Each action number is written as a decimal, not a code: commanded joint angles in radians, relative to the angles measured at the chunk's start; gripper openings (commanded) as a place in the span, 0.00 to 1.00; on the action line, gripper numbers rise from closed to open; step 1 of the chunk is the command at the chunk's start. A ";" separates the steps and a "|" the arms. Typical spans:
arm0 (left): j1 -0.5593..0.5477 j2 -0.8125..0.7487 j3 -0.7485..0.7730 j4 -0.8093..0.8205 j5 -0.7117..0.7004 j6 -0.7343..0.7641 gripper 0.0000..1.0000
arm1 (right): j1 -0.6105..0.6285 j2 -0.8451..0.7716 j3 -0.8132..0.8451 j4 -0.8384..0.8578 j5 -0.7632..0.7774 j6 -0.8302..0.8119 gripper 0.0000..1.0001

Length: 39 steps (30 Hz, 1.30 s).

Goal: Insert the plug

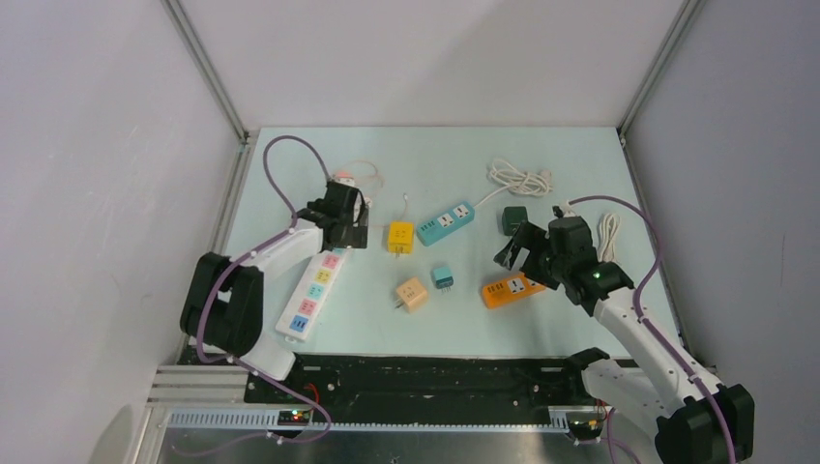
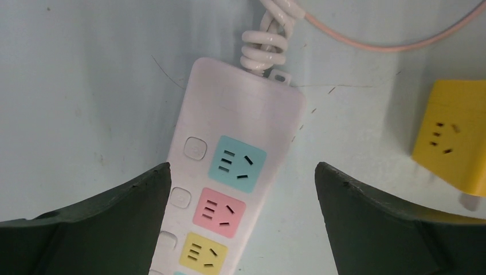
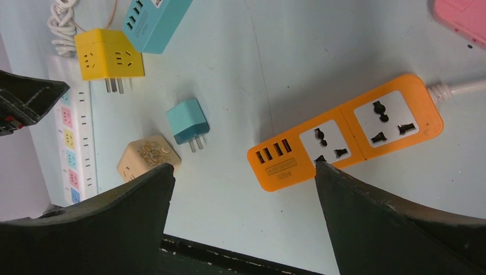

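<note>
While my left fingers (image 2: pixel 91 223) gape empty above the white strip (image 2: pixel 240 132), right fingers (image 3: pixel 395 229) above the orange strip (image 3: pixel 344 134), plugs (image 3: pixel 187 121) lie loose, none inserted.

White power strip (image 2: pixel 246 109) partly off-frame

The long power strip (image 1: pixel 309 295) lies at the left of the table (image 1: pixel 580 164), running from front to back. Right of its far end sits the rear cube adapter (image 1: pixel 400 236), with the front cube adapter (image 1: pixel 412 293) nearer the arms. The small plug (image 1: pixel 443 276) lies between the front cube adapter and the two-socket strip (image 1: pixel 512 288). Behind the small plug lies the short strip (image 1: pixel 446 221), and further back the coiled cable (image 1: pixel 520 177)
</note>
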<state>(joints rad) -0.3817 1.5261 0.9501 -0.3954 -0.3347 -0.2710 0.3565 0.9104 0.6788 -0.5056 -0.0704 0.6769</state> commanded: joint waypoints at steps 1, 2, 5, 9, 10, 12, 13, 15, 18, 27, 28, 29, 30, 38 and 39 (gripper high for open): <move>-0.006 0.048 0.047 -0.041 -0.022 0.147 1.00 | 0.005 -0.013 -0.004 -0.011 -0.022 0.000 0.98; -0.006 0.057 0.054 -0.046 -0.010 0.163 1.00 | 0.005 -0.013 -0.004 -0.013 -0.023 0.002 0.98; -0.002 0.101 0.074 -0.067 0.009 0.227 1.00 | 0.008 -0.010 -0.004 -0.019 -0.026 0.007 0.98; 0.059 0.140 0.103 -0.091 0.101 0.244 1.00 | 0.018 -0.006 -0.004 -0.023 -0.025 0.012 0.99; 0.069 0.144 0.107 -0.092 0.133 0.240 1.00 | 0.021 -0.004 -0.004 -0.020 -0.025 0.011 0.98; 0.094 0.151 0.114 -0.092 0.179 0.237 1.00 | 0.029 0.002 -0.004 -0.009 -0.027 0.009 0.99; 0.109 0.152 0.118 -0.097 0.212 0.237 1.00 | 0.035 0.003 -0.004 -0.006 -0.028 0.009 0.99; 0.123 0.155 0.122 -0.109 0.251 0.237 1.00 | 0.042 0.011 -0.004 0.002 -0.025 0.014 0.99; 0.128 0.182 0.141 -0.128 0.270 0.233 1.00 | 0.054 0.022 -0.005 0.010 -0.012 0.031 0.98; 0.126 0.259 0.208 -0.167 0.325 0.204 0.85 | 0.093 0.029 -0.004 0.023 0.016 0.056 0.96; 0.125 0.260 0.210 -0.167 0.326 0.201 0.82 | 0.094 0.029 -0.004 0.024 0.018 0.056 0.96; 0.118 0.260 0.215 -0.166 0.327 0.202 0.81 | 0.095 0.028 -0.004 0.024 0.019 0.056 0.95; 0.113 0.264 0.218 -0.166 0.327 0.208 0.79 | 0.097 0.029 -0.004 0.026 0.020 0.055 0.95; -0.033 0.311 0.320 -0.167 0.300 0.376 0.76 | 0.112 0.033 -0.004 0.049 0.016 0.084 0.91; -0.035 0.316 0.339 -0.167 0.301 0.383 0.76 | 0.113 0.032 -0.004 0.054 0.014 0.087 0.89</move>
<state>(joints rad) -0.3603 1.8256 1.2087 -0.5907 -0.0723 0.0124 0.4583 0.9436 0.6735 -0.4953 -0.0650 0.7380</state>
